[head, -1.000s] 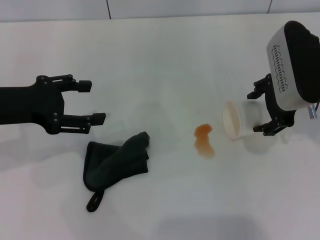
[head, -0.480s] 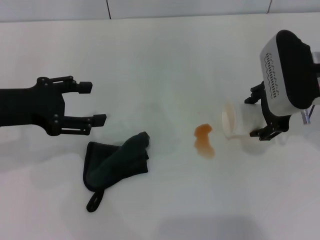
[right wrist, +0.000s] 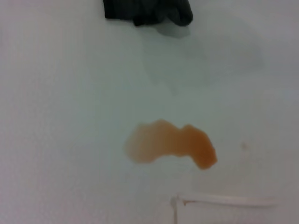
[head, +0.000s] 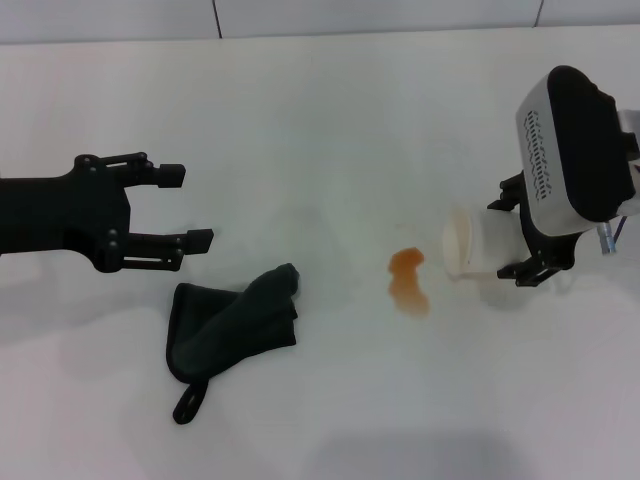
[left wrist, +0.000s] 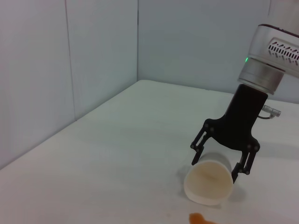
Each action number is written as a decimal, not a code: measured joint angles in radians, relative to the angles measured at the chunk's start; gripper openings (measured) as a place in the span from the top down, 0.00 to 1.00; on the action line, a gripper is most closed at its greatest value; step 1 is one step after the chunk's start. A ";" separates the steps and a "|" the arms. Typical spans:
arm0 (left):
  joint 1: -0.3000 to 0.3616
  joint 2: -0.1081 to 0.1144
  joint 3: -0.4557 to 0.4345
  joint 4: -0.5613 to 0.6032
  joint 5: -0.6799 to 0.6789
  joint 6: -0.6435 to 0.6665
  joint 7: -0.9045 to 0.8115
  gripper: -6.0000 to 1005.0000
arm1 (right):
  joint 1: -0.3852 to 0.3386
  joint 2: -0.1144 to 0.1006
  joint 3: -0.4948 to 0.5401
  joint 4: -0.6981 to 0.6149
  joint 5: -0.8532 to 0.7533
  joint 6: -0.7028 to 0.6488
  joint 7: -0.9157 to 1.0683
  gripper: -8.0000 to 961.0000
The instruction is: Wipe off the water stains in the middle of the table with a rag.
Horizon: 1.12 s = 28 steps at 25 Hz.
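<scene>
The water stains (head: 408, 281) form a small orange-brown blotch near the middle of the white table (head: 320, 120); the right wrist view shows the stains (right wrist: 170, 143) close up. The rag (head: 235, 325) lies crumpled and dark grey to the left of them, its loop tag toward the front edge. My left gripper (head: 190, 205) hovers open just behind and left of the rag, holding nothing. My right gripper (head: 516, 233) is shut on a cream-white cup (head: 468, 244) tipped on its side just right of the stains. In the left wrist view the right gripper (left wrist: 215, 169) straddles that cup (left wrist: 209, 185).
A wall with tile seams (head: 215, 15) runs along the table's far edge. Bare tabletop separates the rag from the stains, and more lies in front of both.
My right gripper has shifted a little and turned the cup flatter, its mouth now facing the stains from the side. The left arm, rag and stains have not moved.
</scene>
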 joint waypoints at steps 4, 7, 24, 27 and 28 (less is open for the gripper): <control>0.000 0.000 -0.001 0.000 0.000 0.001 0.000 0.14 | -0.002 -0.001 -0.001 0.000 0.000 0.000 0.007 0.20; 0.000 0.000 -0.001 0.000 0.000 0.001 0.000 0.14 | -0.001 -0.002 0.000 0.000 -0.001 -0.005 0.016 0.20; 0.001 0.000 -0.001 0.000 -0.002 0.001 0.000 0.14 | -0.012 -0.003 -0.002 -0.034 -0.024 -0.010 0.068 0.28; 0.003 0.000 -0.002 0.000 -0.002 0.002 0.001 0.14 | -0.032 -0.005 0.021 -0.057 -0.026 -0.012 0.094 0.29; 0.005 0.000 -0.002 0.000 -0.003 0.002 0.002 0.14 | -0.047 -0.005 0.036 -0.070 -0.022 -0.011 0.097 0.30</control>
